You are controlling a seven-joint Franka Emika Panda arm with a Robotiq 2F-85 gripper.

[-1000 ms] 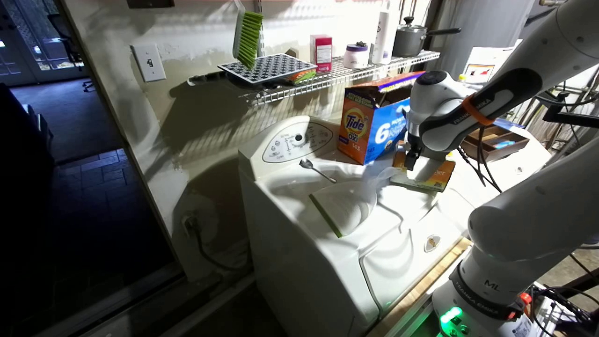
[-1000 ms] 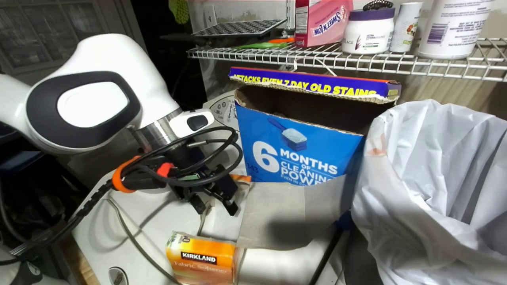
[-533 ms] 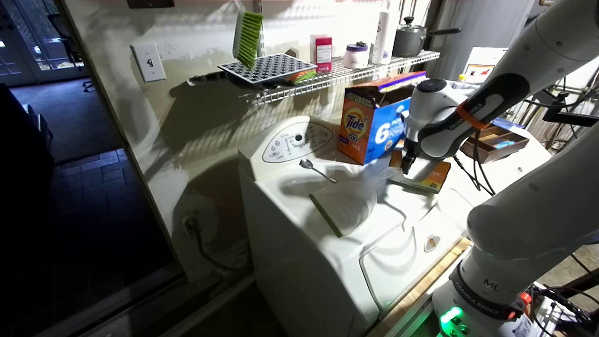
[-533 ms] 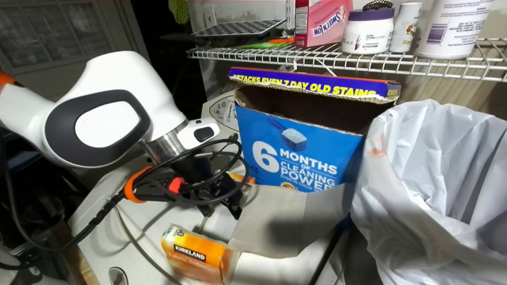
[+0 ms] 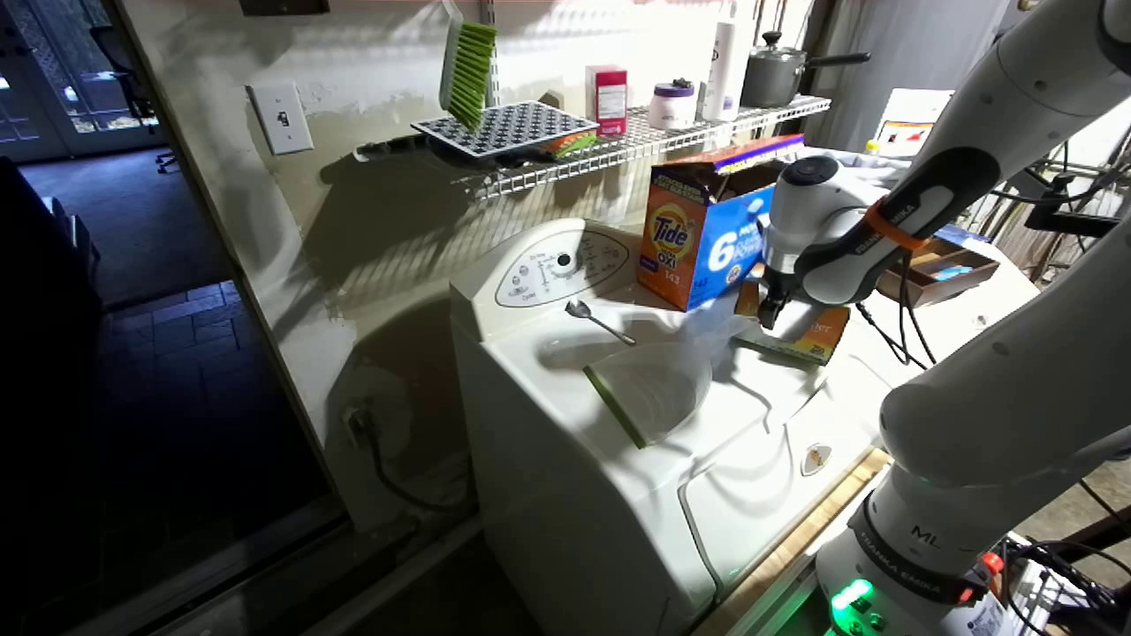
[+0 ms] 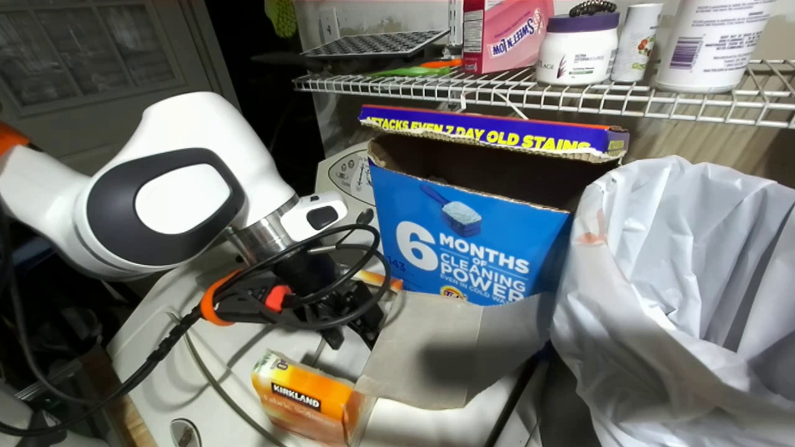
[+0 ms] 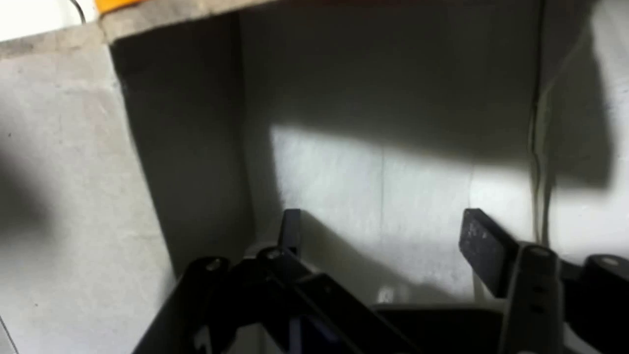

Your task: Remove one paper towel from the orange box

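Orange box [image 5: 707, 234] stands upright on the white laundry machine [image 5: 565, 477], the largest thing in view. Next comes the robot arm [image 5: 998, 433], bent over it. From the gripper [image 6: 353, 339], a white bag [image 6: 652, 279] bulges at three o'clock in an exterior view, and the orange box, open-topped, sits at half past one, blue side showing. In an exterior view a wooden tray [image 5: 954, 290] rests at half past two from the gripper and a dustpan [image 5: 658, 389] at eight. The softener box [image 6: 310, 413] lies beneath the gripper, its grey flap [image 6: 459, 347] spread toward three o'clock in an exterior view. In the wrist view the gripper's fingers [image 7: 486, 255] stand well apart over that box's opening; how deep they reach, I cannot tell. Smallest, a spoon [image 5: 601, 322] lies at nine o'clock from the gripper in an exterior view.
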